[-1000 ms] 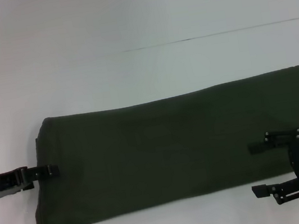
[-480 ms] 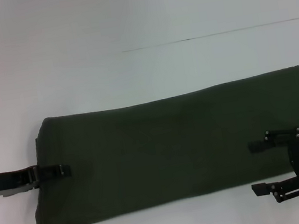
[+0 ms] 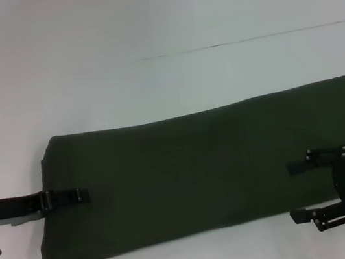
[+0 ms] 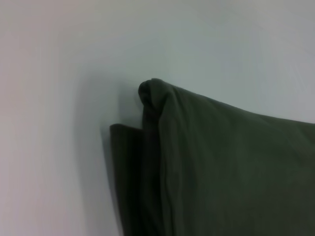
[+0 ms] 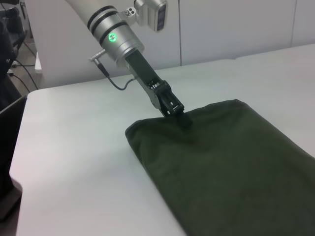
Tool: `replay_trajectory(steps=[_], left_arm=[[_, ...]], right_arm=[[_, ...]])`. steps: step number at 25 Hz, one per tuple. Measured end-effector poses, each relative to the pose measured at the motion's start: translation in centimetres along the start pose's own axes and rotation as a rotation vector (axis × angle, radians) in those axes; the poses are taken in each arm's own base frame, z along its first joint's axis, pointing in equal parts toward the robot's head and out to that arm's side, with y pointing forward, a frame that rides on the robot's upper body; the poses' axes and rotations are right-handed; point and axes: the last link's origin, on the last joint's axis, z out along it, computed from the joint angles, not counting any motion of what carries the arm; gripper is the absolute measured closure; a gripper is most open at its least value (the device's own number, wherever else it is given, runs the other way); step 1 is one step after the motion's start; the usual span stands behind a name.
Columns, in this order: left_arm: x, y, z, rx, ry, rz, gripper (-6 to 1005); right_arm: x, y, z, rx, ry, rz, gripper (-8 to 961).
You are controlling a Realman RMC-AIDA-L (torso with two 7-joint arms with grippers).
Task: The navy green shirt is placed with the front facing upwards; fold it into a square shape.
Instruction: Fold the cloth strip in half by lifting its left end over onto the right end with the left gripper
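Head view showed the navy green shirt (image 3: 206,173) as a long band on the surface (image 3: 165,84); left tool (image 3: 81,196), spread, reached its 9-o'clock end, right tool (image 3: 295,193) spread at 4 o'clock; grips should seize every layer squarely.

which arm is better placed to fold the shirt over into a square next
Probably the left. The left tool reaches over the short end of the navy green shirt, ready to carry it across; the right tool hangs open over the opposite end.

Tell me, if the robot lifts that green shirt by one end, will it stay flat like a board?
Probably not. The navy green shirt is soft cloth folded in layers, and its corner already bulges and curls in the left wrist view, so it would likely droop. It looks light. Pushed by the left end effector, it would probably bunch up instead of sliding neatly.
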Motion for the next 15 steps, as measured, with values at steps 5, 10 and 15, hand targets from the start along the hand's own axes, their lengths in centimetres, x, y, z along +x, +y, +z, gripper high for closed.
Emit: replay_trajectory(steps=[5, 10, 15], left_arm=[[0.10, 0.26, 0.23, -0.008, -0.007, 0.005, 115], [0.00, 0.66, 0.74, -0.004, -0.037, 0.035, 147], [0.14, 0.91, 0.92, -0.004, -0.043, 0.057, 319]], right_arm=[[0.03, -0.04, 0.05, 0.002, 0.000, 0.001, 40], [0.01, -0.07, 0.06, 0.003, 0.001, 0.006, 40], [-0.03, -0.11, 0.08, 0.003, 0.001, 0.013, 76]])
